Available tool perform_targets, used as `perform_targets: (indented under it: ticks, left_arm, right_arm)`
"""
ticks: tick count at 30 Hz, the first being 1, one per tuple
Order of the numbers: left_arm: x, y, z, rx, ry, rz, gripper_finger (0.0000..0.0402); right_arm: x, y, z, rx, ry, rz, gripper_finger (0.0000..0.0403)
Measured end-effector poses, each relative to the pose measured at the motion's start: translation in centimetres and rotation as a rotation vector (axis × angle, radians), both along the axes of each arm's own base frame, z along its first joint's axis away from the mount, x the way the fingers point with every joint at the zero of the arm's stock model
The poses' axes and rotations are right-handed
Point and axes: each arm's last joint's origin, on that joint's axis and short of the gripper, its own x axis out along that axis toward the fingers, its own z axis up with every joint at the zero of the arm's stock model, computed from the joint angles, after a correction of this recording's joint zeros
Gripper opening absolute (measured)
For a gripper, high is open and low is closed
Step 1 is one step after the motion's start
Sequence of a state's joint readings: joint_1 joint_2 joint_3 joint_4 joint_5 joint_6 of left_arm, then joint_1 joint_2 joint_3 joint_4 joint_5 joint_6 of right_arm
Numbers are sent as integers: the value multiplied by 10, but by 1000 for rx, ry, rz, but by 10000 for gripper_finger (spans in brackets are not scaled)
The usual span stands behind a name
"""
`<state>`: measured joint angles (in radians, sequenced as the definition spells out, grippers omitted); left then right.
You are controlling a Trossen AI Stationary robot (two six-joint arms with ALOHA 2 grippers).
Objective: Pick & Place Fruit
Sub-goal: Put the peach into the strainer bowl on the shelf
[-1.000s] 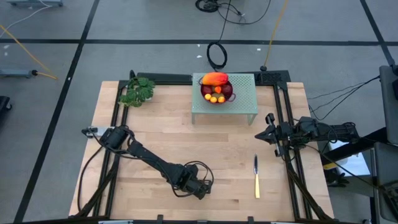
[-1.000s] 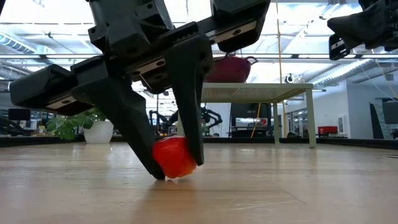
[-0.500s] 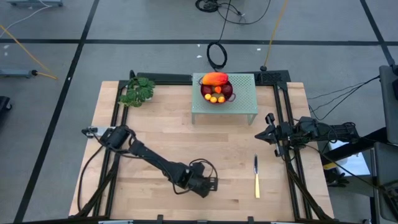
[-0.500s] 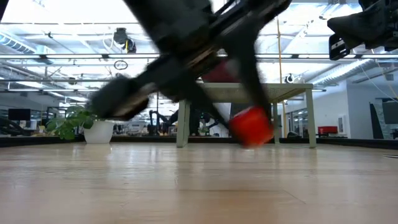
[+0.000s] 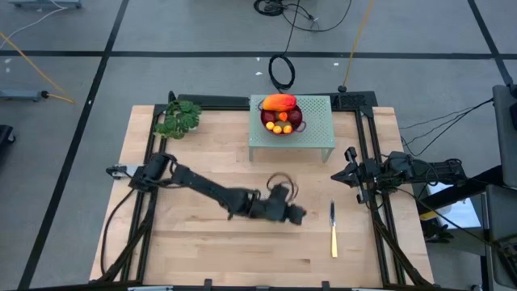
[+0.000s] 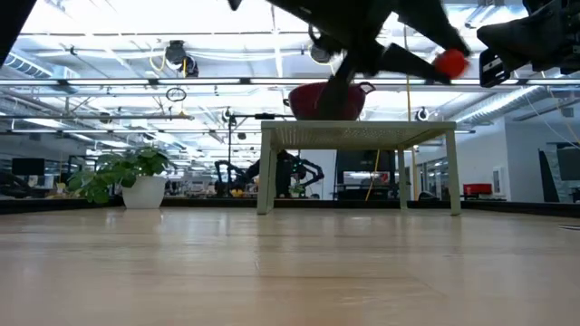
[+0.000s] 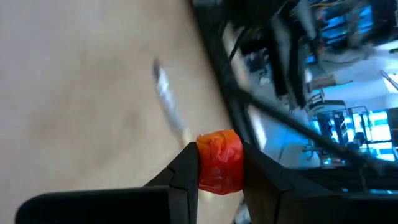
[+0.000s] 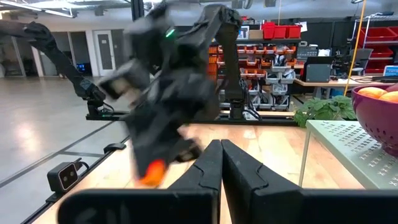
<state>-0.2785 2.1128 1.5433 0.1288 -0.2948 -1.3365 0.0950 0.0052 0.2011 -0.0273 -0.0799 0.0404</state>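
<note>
My left gripper (image 5: 297, 215) hangs above the middle of the wooden table, shut on a small orange-red fruit (image 7: 219, 163). The low view shows this fruit (image 6: 450, 63) high above the tabletop. A dark red bowl (image 5: 282, 120) with an elongated orange-red piece, dark red balls and small orange ones stands on a low green perforated stand (image 5: 317, 129) at the far middle. My right gripper (image 5: 349, 166) waits shut at the table's right edge, its fingers (image 8: 211, 163) closed together with nothing between them. My left gripper pinches the small orange-red fruit between its two fingers, one on each of its opposite sides (image 7: 203, 167). The fingers come from the table's left, slanting slightly downward. The fruit is lifted clear of the table.
A slim yellow-handled knife (image 5: 333, 230) lies on the table just right of my left gripper. A leafy green plant (image 5: 178, 119) stands at the far left corner. Black frame rails (image 5: 376, 202) run along the table's sides.
My left gripper has lifted the orange-red fruit off the table near the front edge. It has carried it up and toward the table's right and far side. The gripper has tipped from pointing steeply down to nearly level, and it has kept its hold.
</note>
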Motion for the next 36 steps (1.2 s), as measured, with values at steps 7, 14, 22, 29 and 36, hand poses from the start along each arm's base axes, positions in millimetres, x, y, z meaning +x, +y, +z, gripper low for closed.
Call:
perform_targets:
  ticks: [7,14,22,29,36]
  left_arm:
    - [-8,60,63,255,-103,22,88]
    - [-41,116,123,530,-67,115,88]
    - [-73,161,154,728,56,225,88]
    - [-77,188,152,748,108,245,87]
    - [-79,195,150,771,160,204,87]
  right_arm:
    - [0,0,0,0,0,0,0]
    - [0,0,0,0,0,0,0]
    - [0,0,0,0,1,-1,0]
    - [0,0,0,0,0,-1,0]
    - [0,0,0,-41,-7,-4,0]
